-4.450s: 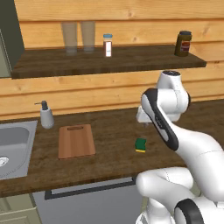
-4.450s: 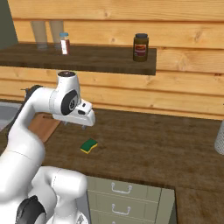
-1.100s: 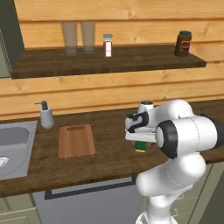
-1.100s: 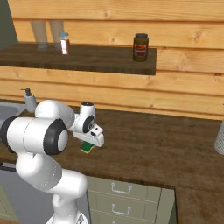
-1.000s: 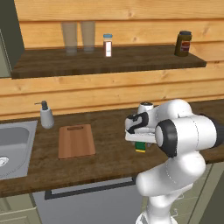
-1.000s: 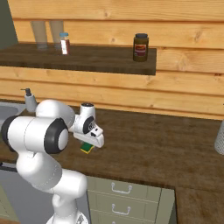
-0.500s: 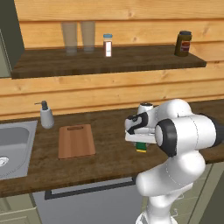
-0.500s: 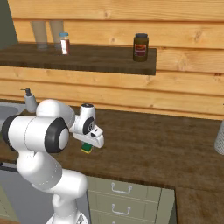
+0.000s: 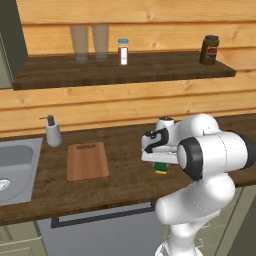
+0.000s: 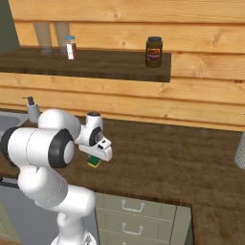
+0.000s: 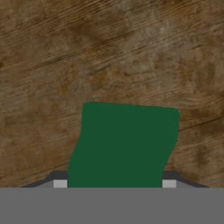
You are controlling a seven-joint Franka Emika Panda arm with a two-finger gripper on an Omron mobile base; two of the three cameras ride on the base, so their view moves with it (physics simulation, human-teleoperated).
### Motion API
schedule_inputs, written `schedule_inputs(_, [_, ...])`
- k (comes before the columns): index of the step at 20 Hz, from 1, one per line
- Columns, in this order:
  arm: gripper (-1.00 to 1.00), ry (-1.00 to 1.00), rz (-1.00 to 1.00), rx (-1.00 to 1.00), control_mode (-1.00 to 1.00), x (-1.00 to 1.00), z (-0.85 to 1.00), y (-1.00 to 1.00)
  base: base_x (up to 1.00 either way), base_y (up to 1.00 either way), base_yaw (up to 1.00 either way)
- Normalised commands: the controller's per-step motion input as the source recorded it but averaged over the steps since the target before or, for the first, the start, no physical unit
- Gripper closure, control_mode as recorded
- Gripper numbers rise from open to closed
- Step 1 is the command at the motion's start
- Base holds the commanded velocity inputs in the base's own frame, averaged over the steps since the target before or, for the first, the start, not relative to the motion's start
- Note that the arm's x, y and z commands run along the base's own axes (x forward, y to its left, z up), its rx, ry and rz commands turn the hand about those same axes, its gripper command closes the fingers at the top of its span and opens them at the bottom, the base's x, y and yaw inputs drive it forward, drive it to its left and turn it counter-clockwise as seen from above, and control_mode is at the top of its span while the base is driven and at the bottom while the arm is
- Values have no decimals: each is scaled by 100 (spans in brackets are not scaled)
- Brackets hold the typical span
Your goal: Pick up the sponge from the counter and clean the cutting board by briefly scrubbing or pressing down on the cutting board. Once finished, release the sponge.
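Gripper (image 11: 114, 186), two small dark finger tips, pointing down at the worktop (image 9: 125, 172) and clamped on the sponge (image 11: 124, 144), one tip (image 11: 60, 177) at each side of it. Sponge: small rectangular block, matte green top face, yellow lower layer visible in the left base view (image 9: 161, 168) under the white hand; its edges look slightly pinched between the tips in the hand view. Position: on or just above the worktop, right of the cutting board (image 9: 87, 160) and well apart from it; whether it touches the wood cannot be told. Long axis: cannot be told for certain. Cutting board: flat, rectangular, light reddish-brown wood, long axis running near to far, narrow slot handle at the far short end. Worktop: long, dark brown wood grain, streaked. Steel sink (image 9: 15, 170) set in at the left; grey soap dispenser (image 9: 52, 132) just beyond the board's far left corner. Shelf (image 9: 125, 67) above: dark wood, bearing two clear glasses (image 9: 90, 42), a small white bottle (image 9: 123, 52) and a dark jar (image 9: 209, 49).
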Motion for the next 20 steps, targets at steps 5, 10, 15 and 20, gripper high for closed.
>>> schedule_inputs(5, [100, -1, 0, -2, -100, -3, 52, 56, 0, 0, 0])
schedule_inputs(10, [100, -1, 0, -2, -100, 0, 31, 88, 0, 0, 0])
schedule_inputs(15, [100, 0, 0, -1, -100, 0, 16, 100, 0, 0, 0])
schedule_inputs(20, [100, 3, 0, 0, -100, 4, 11, 89, 0, 0, 0])
